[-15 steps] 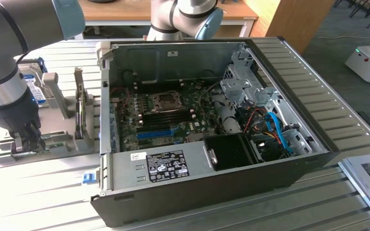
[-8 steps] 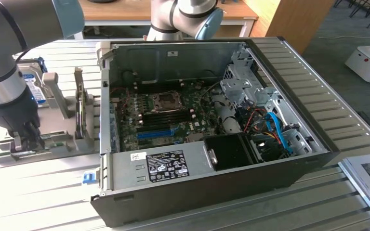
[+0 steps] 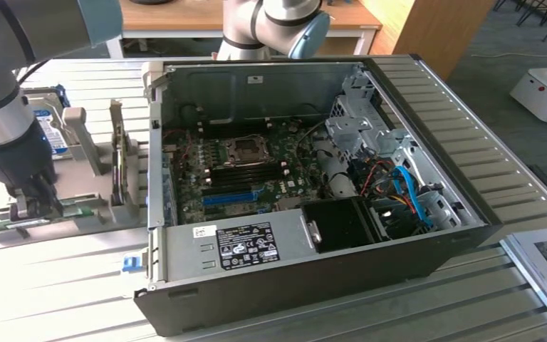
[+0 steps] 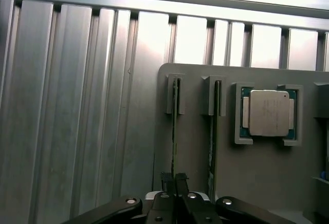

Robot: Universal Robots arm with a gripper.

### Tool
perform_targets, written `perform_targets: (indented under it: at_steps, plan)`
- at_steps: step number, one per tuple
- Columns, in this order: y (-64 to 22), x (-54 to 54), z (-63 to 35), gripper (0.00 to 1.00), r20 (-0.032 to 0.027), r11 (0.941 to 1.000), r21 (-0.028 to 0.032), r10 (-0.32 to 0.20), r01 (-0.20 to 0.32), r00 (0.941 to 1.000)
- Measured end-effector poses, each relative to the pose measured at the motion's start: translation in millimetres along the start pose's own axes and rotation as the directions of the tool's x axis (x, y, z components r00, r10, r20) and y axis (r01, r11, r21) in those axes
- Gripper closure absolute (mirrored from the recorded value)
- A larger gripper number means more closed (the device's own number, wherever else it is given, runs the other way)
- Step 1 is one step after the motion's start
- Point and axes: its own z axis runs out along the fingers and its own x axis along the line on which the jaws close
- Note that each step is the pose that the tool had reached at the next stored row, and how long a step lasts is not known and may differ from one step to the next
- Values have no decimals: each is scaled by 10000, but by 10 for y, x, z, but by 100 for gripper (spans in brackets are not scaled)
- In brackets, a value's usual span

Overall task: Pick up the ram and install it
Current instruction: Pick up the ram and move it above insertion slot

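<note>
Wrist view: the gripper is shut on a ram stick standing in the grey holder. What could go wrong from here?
1. The gripper pinches the ram by its thin edge, so it could tilt or slip leaving the holder.
2. A second stick stands in the neighbouring slot; a skewed lift might knock it.
3. The computer case is crowded with cables that could snag the stick.

Slatted metal table (grey carpet beyond)
</note>
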Motion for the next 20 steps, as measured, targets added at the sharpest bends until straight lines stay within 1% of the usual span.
perform_targets:
  at_steps: [7,15,20]
  plan:
    - [1,-2,-84,88,-1,10000,-4,0,0,10000]
    - [-2,-4,-218,88,2,10000,-19,0,0,10000]
    - [-8,-5,-306,88,3,10000,-43,1,-1,10000]
